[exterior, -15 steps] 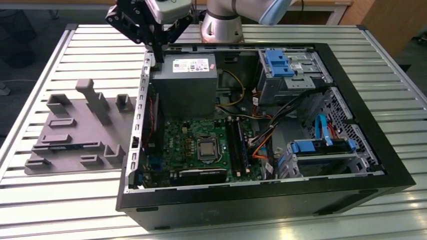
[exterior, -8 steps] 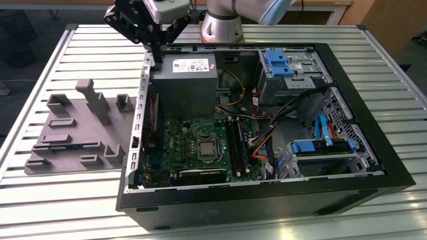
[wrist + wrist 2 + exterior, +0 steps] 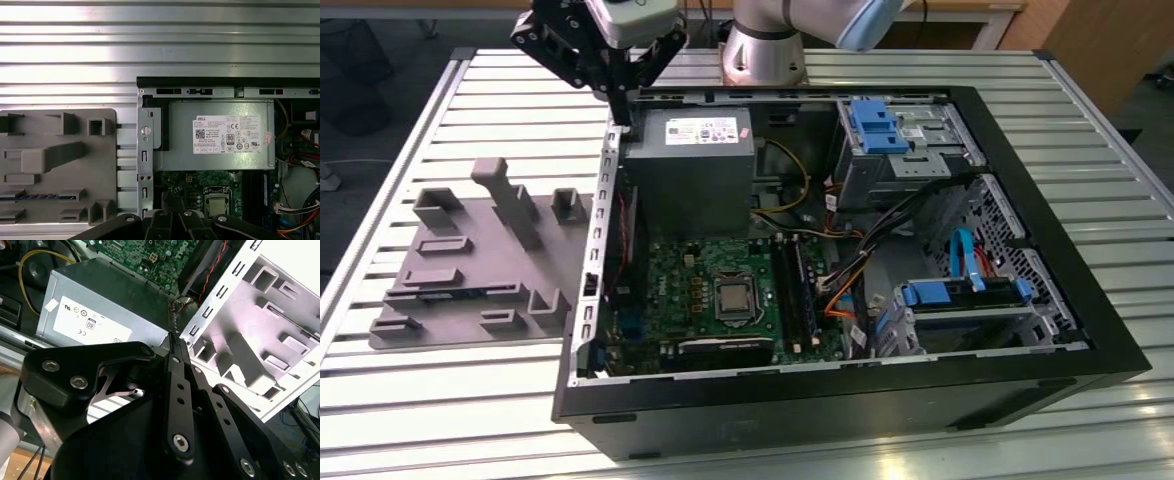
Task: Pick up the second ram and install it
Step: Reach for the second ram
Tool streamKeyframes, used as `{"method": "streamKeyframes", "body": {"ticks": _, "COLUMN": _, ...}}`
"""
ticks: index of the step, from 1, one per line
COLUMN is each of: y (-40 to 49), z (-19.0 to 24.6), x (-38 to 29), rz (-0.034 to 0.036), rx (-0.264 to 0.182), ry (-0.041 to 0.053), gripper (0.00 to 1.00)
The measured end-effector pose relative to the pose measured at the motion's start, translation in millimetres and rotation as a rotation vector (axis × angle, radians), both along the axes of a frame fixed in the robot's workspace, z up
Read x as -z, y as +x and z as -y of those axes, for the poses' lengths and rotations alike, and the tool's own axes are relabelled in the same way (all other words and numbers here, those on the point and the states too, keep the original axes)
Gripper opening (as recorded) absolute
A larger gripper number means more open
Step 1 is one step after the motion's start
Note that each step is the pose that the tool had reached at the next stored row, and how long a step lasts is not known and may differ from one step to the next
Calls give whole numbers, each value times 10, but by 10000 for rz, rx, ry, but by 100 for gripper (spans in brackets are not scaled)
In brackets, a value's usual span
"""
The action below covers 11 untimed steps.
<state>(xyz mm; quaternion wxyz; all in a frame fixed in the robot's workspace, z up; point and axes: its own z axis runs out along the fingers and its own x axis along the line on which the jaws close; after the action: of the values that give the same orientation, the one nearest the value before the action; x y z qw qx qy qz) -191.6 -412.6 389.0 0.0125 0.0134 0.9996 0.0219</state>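
Observation:
The second ram (image 3: 34, 196) is a thin dark-blue stick lying in a slot of the grey fixture block (image 3: 60, 165). In the exterior view the ram (image 3: 458, 293) sits low in that block (image 3: 474, 260), left of the open computer case (image 3: 854, 400). My black gripper (image 3: 624, 108) hangs above the case's far-left corner beside the grey power supply (image 3: 687, 170), well apart from the ram. Its fingers meet at the tip with nothing between them, as the second wrist view shows of the gripper (image 3: 175, 340). The dark memory slots (image 3: 794, 290) lie on the green motherboard (image 3: 700, 290).
The case holds blue drive brackets (image 3: 870, 125) and a drive cage (image 3: 961, 300) on the exterior view's right, with loose orange and blue cables (image 3: 847, 290) beside the slots. The fixture has several upright posts (image 3: 500, 190). All stands on a ribbed metal table (image 3: 454, 400).

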Motion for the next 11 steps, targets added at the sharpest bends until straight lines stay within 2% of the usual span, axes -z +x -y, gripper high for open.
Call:
{"method": "streamKeyframes", "body": {"ticks": 4, "y": -37, "z": 0, "x": 2, "rz": 1, "rx": 0, "ry": 1, "gripper": 11}}
{"method": "streamKeyframes", "body": {"ticks": 11, "y": -43, "z": 0, "x": 2, "rz": 0, "rx": 0, "ry": 0, "gripper": 11}}
